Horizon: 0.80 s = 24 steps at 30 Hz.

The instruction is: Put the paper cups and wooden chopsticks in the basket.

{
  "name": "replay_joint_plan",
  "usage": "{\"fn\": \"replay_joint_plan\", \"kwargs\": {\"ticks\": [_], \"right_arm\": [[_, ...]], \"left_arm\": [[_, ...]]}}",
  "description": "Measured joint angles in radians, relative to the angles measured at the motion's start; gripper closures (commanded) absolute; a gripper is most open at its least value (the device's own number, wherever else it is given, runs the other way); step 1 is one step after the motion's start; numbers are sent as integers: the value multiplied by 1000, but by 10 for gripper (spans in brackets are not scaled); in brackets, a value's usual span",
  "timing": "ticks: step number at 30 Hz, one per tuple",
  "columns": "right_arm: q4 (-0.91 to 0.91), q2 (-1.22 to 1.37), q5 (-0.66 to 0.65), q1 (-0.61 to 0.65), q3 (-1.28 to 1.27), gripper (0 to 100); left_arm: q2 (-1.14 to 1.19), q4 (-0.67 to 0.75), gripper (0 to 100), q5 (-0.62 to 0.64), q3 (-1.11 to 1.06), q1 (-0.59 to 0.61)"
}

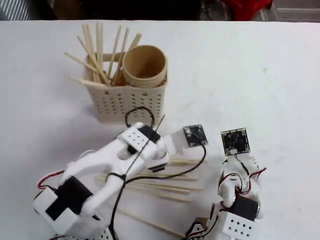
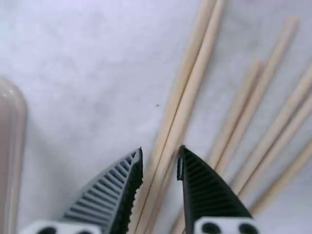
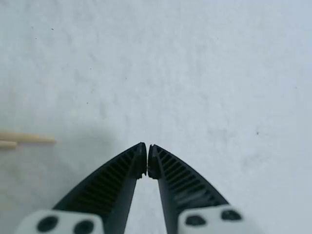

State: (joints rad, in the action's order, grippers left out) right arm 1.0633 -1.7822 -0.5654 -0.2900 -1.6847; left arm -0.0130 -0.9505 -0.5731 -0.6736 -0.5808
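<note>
Nearest, the right gripper (image 3: pixel 147 148) is pinched closed, tip to tip, over the white table (image 1: pixel 260 75), with two chopstick tips (image 3: pixel 24 139) near it. The left gripper (image 2: pixel 161 153) has its jaws slightly apart, straddling a pair of the loose wooden chopsticks (image 1: pixel 170 185) lying flat. Farther off, the perforated basket (image 1: pixel 130 102) stands upright, holding stacked paper cups (image 1: pixel 145 65) and a fan of chopsticks (image 1: pixel 100 55).

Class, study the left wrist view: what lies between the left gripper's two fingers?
Two wooden chopsticks, side by side on the white table, run between the open fingers of the left gripper; the left wrist view shows this.
</note>
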Motion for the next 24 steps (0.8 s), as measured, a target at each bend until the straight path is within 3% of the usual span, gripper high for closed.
{"fn": "replay_joint_plan", "kwargs": {"ticks": [24], "right_arm": [[0,0,0,0,0,974]], "left_arm": [[-74,0,867,0,18,37]]}}
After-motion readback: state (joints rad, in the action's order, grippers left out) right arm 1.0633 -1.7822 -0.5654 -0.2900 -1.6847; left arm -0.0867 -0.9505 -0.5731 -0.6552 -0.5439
